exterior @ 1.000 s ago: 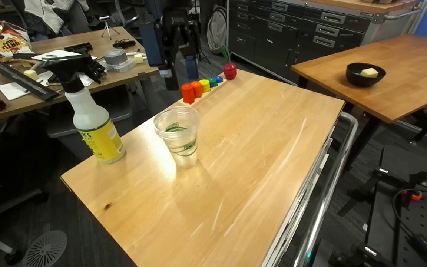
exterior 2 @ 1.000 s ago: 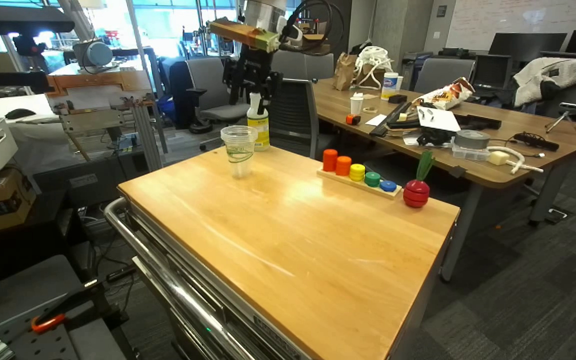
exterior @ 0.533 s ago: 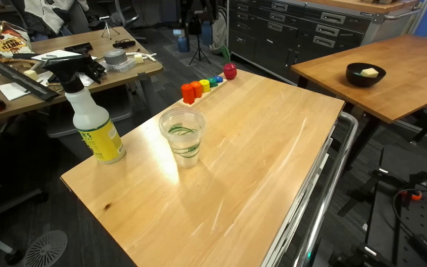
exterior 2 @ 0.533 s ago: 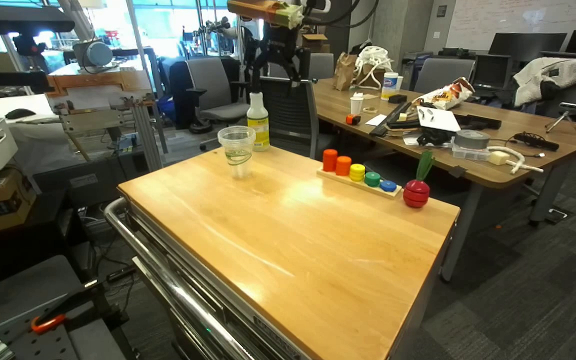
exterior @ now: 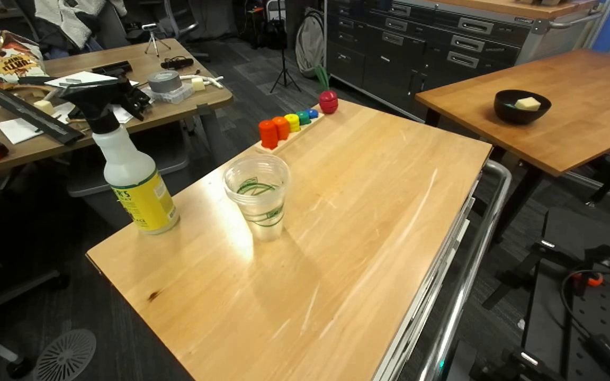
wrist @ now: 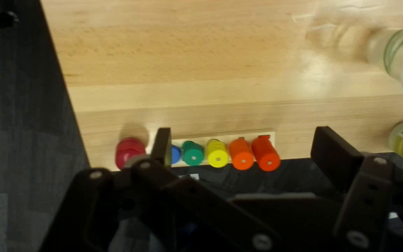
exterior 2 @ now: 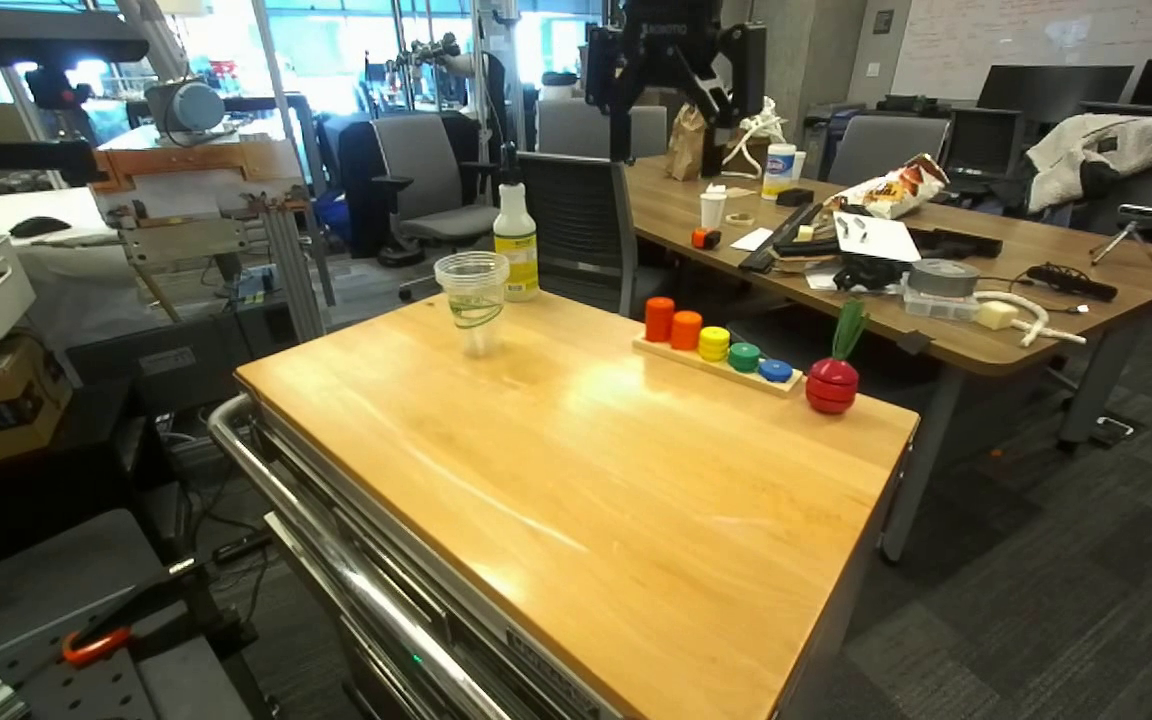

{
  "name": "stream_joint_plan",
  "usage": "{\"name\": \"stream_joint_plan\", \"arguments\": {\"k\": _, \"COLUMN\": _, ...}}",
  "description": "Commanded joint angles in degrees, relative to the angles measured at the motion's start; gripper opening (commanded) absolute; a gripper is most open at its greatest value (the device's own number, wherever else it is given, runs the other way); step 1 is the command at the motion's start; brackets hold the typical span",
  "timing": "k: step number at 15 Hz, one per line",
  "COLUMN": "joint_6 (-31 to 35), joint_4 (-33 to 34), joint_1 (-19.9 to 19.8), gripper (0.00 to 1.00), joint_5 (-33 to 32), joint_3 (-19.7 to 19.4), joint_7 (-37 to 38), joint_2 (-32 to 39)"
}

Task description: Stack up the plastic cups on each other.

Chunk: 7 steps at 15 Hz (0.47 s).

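The clear plastic cups (exterior: 262, 203), with green print, stand upright on the wooden tabletop as one nested column in both exterior views. Their rims sit close together, and I cannot tell how many cups are in it. The wrist view catches these cups (wrist: 402, 59) at its right edge. My gripper (exterior 2: 668, 155) hangs high above and beyond the far table edge in an exterior view, well away from the cups. Its fingers (wrist: 161, 143) stand wide apart with nothing between them; the coloured blocks seen through the gap lie far below on the table.
A yellow-labelled spray bottle (exterior: 143, 185) stands beside the cups near the table edge. Along that edge lie a wooden rack of coloured blocks (exterior 2: 714, 345) and a red radish toy (exterior 2: 832, 385). A cluttered desk (exterior 2: 1066, 250) stands behind.
My gripper has moved up and away from above the cups, toward the radish end, and out of an exterior view. The cups rocked slightly and stand a little shifted.
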Motion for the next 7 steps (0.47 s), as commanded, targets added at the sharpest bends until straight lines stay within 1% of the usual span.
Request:
{"name": "stream_joint_plan", "arguments": {"k": 1, "joint_6": -1.0, "joint_4": -6.8, "joint_1": -1.7, "gripper": 1.0, "joint_5": -4.6, "joint_3": -2.3, "joint_7": 0.2, "joint_2": -6.8}}
{"name": "stream_joint_plan", "arguments": {"k": 2, "joint_6": -2.3, "joint_4": -7.2, "joint_1": -2.2, "gripper": 1.0, "joint_5": -5.2, "joint_3": -2.9, "joint_7": -0.6, "joint_2": -7.5}}
{"name": "stream_joint_plan", "arguments": {"k": 3, "joint_6": -1.2, "joint_4": -4.2, "joint_1": -1.7, "gripper": 1.0, "joint_5": -3.5, "joint_3": -2.4, "joint_7": -0.1, "joint_2": -3.9}}
{"name": "stream_joint_plan", "arguments": {"k": 7, "joint_6": -1.4, "joint_4": -4.8, "joint_1": -1.9, "gripper": 1.0, "joint_5": -3.6, "joint_3": -2.6, "joint_7": -0.2, "joint_2": -3.9}}
